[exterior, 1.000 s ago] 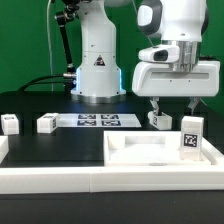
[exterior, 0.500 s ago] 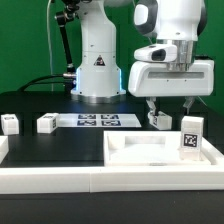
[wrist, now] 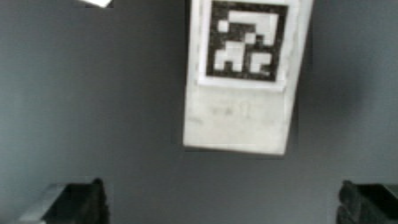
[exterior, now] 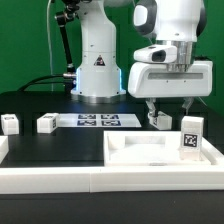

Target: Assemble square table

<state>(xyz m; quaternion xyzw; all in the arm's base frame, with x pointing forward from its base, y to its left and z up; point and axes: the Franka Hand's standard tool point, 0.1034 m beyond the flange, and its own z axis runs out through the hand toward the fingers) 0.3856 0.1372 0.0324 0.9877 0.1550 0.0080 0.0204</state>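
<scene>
The white tray-like tabletop [exterior: 160,152] lies at the exterior view's front right. One white tagged leg [exterior: 190,137] stands upright at its right rim. Another leg [exterior: 158,120] lies on the black table just behind the tabletop. My gripper [exterior: 171,108] hangs over that leg, open, with nothing between its fingers. In the wrist view this leg [wrist: 246,75] lies lengthwise with its tag facing up. It is ahead of the gripper [wrist: 221,205], whose dark fingertips [wrist: 71,203] stand wide apart. Two more legs [exterior: 10,124] [exterior: 46,123] rest at the exterior view's left.
The marker board [exterior: 95,121] lies flat in front of the robot base [exterior: 97,75]. Long white border rails [exterior: 60,180] run along the table's front and sides. A green backdrop stands behind.
My gripper has shifted slightly toward the exterior view's left above the lying leg. It stays open, and the parts have not moved.
</scene>
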